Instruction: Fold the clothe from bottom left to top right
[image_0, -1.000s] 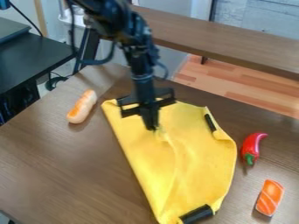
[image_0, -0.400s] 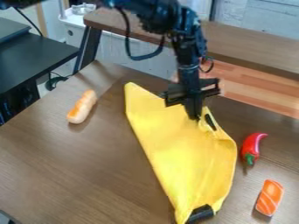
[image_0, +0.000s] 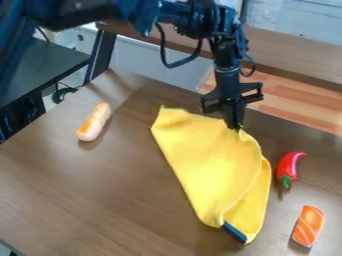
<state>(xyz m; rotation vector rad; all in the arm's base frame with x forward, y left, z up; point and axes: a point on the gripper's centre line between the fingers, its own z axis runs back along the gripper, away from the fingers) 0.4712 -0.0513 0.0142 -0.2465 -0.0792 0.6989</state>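
1 yellow cloth (image_0: 207, 162), top-right edge pinched in the 2 fingers (image_0: 234, 121).

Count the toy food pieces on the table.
3. In the camera view: a pale, orange-topped piece left of the yellow cloth, a red pepper to its right, an orange striped piece nearer the camera. The cloth might hide more.

Shows plain yellow on the cloth (image_0: 207, 160); has red and green on the pepper (image_0: 288, 167), orange with whitish stripes on the salmon piece (image_0: 308, 226), brown on the table (image_0: 87, 185).
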